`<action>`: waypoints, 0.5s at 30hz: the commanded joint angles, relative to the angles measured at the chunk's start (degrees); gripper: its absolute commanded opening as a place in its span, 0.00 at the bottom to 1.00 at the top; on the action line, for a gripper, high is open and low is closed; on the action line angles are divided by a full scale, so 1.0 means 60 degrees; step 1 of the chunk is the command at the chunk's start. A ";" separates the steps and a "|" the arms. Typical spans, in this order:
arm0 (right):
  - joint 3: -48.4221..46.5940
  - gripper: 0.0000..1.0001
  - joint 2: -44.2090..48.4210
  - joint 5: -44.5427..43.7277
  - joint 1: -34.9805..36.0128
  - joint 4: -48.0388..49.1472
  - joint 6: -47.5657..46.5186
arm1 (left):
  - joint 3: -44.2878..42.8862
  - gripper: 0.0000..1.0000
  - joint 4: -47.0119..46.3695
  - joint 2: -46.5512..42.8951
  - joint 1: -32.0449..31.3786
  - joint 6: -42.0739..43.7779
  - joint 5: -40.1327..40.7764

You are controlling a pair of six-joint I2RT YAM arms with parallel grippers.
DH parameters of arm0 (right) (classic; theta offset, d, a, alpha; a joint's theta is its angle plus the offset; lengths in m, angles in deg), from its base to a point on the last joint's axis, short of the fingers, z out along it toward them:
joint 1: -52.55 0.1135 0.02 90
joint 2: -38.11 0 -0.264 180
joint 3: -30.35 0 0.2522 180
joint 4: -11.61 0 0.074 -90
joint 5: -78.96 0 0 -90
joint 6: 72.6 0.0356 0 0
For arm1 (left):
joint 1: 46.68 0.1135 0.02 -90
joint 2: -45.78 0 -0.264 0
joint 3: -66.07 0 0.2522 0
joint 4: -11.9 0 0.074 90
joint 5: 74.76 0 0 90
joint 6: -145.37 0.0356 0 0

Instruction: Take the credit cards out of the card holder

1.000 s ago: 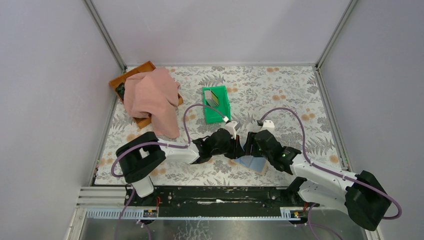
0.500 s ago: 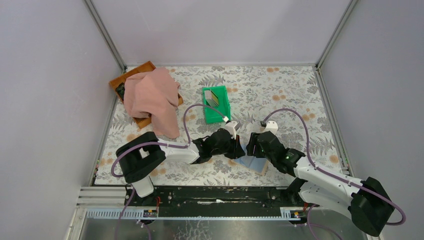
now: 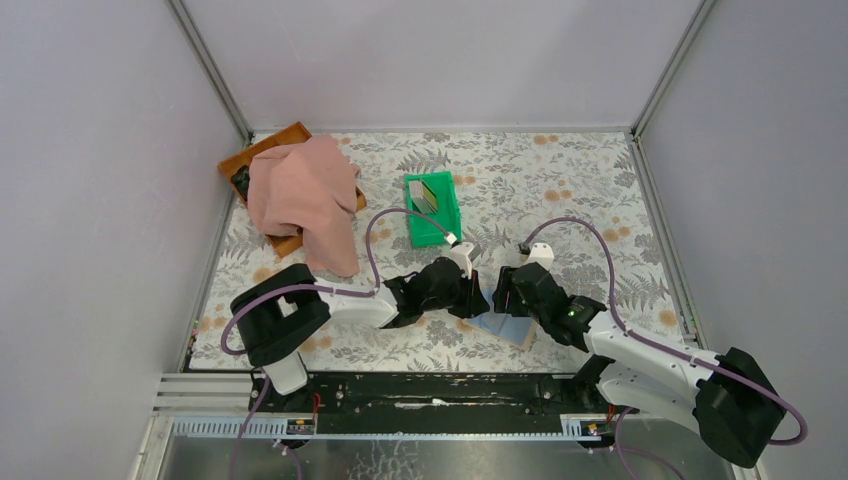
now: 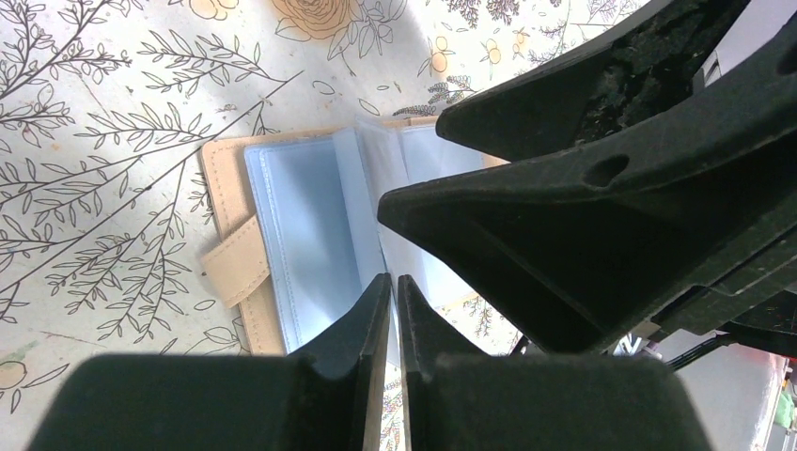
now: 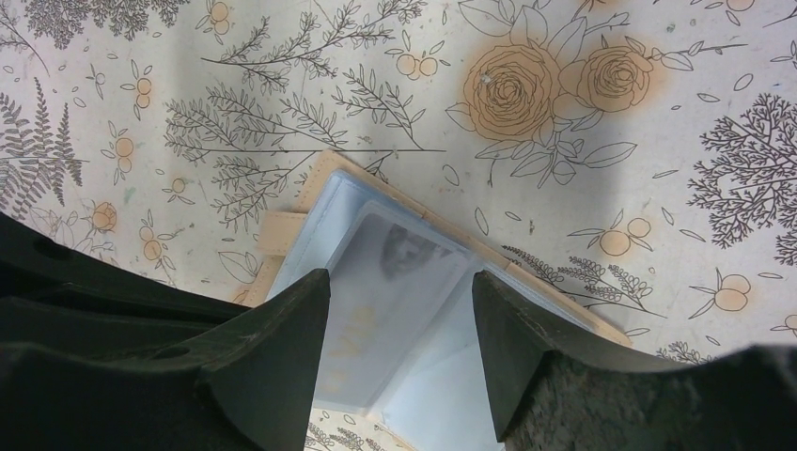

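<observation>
The card holder (image 3: 508, 326) lies open on the floral cloth, pale blue inside with a tan edge and strap (image 4: 240, 263). My left gripper (image 3: 477, 291) is shut on one thin clear sleeve page that stands up from the holder's fold; in the left wrist view its jaws (image 4: 394, 279) pinch that page. My right gripper (image 3: 501, 294) is open just above the holder. In the right wrist view its jaws (image 5: 399, 278) straddle a grey credit card (image 5: 406, 246) with faint gold letters, still inside a sleeve of the holder (image 5: 324, 175). The right gripper's fingers (image 4: 583, 188) fill the left wrist view's right side.
A green plastic bin (image 3: 446, 222) stands behind the grippers with a yellow and dark card (image 3: 428, 193) in it. A pink cloth (image 3: 305, 195) drapes over a wooden tray (image 3: 262, 150) at the back left. Grey walls close in the table's sides and back.
The right wrist has shifted slightly over the holder. The left arm has stayed in place, still pinching the page.
</observation>
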 commanded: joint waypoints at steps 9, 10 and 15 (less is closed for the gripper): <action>-0.0535 0.65 0.0076 0.0239 -0.0087 0.0407 -0.0224 | -0.0034 0.13 -0.0296 -0.0056 -0.0070 0.0037 -0.0084; -0.0562 0.65 -0.0088 0.0257 -0.0077 0.0414 -0.0231 | -0.0016 0.13 -0.0296 -0.0074 -0.0069 0.0031 -0.0086; -0.0436 0.65 -0.0711 0.0424 -0.0088 0.0757 -0.0117 | 0.0073 0.13 -0.0221 -0.0238 -0.0068 0.0060 -0.0005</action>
